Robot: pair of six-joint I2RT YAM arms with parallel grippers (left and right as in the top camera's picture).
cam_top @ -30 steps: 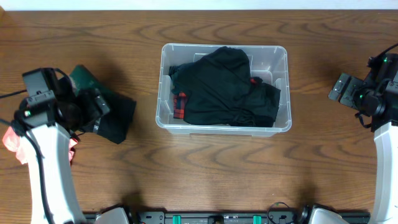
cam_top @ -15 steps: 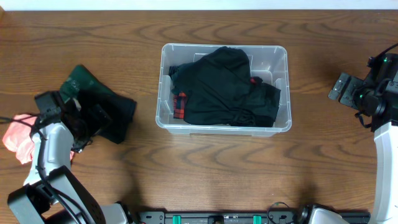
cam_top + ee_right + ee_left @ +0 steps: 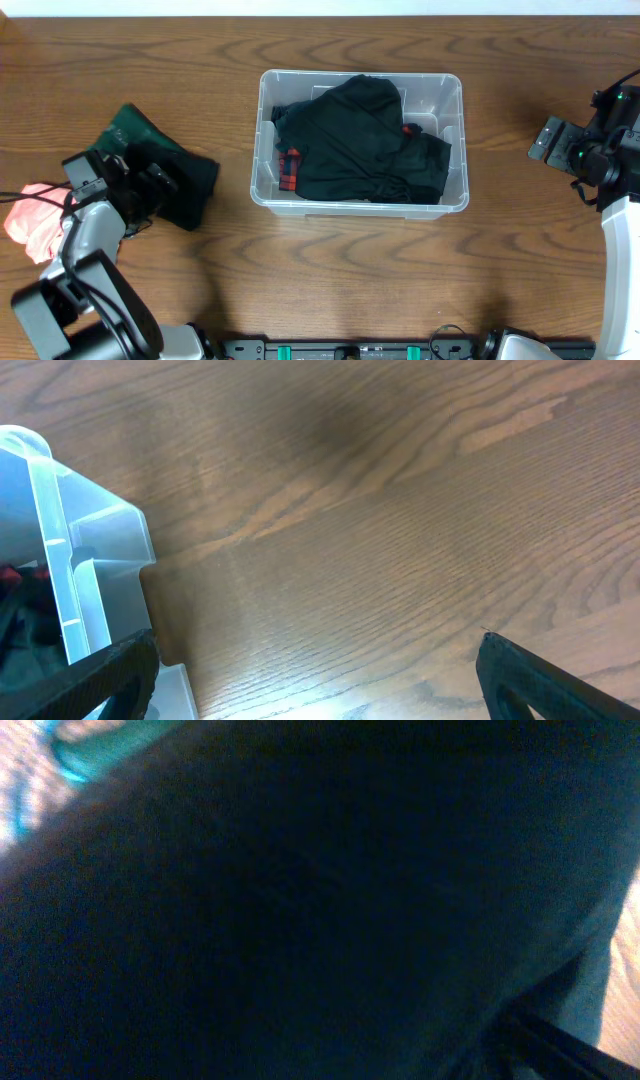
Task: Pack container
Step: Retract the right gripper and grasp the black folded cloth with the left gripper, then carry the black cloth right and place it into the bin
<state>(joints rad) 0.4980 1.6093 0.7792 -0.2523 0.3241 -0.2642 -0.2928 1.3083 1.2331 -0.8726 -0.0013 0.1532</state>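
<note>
Overhead, the container [image 3: 452,92] stood on the middle of the worktop [image 3: 330,280], holding a heap of dark clothing [image 3: 360,135] with a small red patch [image 3: 290,168] near its left wall. Well to its left lay a dark garment [image 3: 195,185] overlapping a green garment [image 3: 125,122], and a pinkish-red cloth [image 3: 28,222] lay at the left edge. The left gripper [image 3: 158,185] sat low over the dark garment. The right gripper [image 3: 548,140] hung near the right edge, well apart from the container.

Left wrist view was filled almost entirely by blurred dark fabric pressed close to the lens, with a teal strip at the upper left and part of one finger [image 3: 560,1040] at the lower right. The jaws stood wide; whether any cloth lay between them could not be told.

Right wrist view showed the right gripper's jaws spread wide over bare wood, with nothing between them. A corner of the container lay at the left, dark clothing just visible inside.
</note>
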